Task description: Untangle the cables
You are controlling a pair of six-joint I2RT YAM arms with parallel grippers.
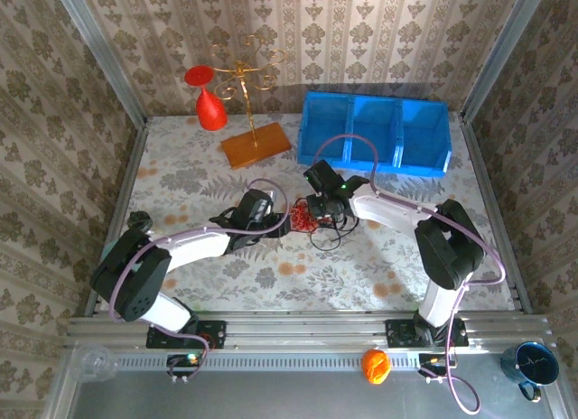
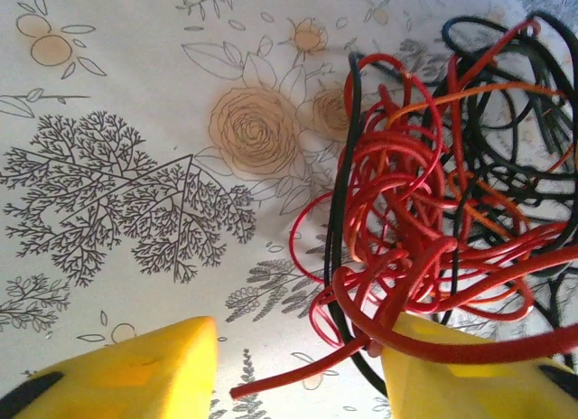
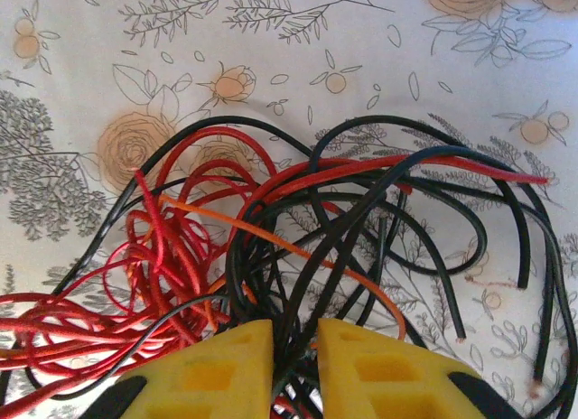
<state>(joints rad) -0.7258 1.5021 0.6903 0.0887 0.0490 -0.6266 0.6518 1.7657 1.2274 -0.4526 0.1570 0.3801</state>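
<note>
The cables lie as one tangle on the table, on the near side of the bin and below its left end. The tangle's long axis runs roughly parallel to the bin's front wall. The red mass sits at the end away from the bin's centre, and the black loops sit under the bin's left compartment.

**Left gripper**: it stands at the red end, further from the bin's centre than the tangle.
- In its wrist view the cables lie ahead of the left gripper, offset toward one finger.
- The jaws are spread wide.
- One thick red strand lies across the tip of one finger. Nothing is pinched.

**Right gripper**: it stands over the tangle from the bin side and is the nearer of the two.
- In its wrist view the cables fan out directly ahead of the right gripper.
- The jaws are almost pressed together, leaving a narrow slit.
- Several black strands run into that slit, so the grip appears to be on black cable.

Judgement: separation calls for a pull along the long axis, with the red end drawn away from the black.
</note>
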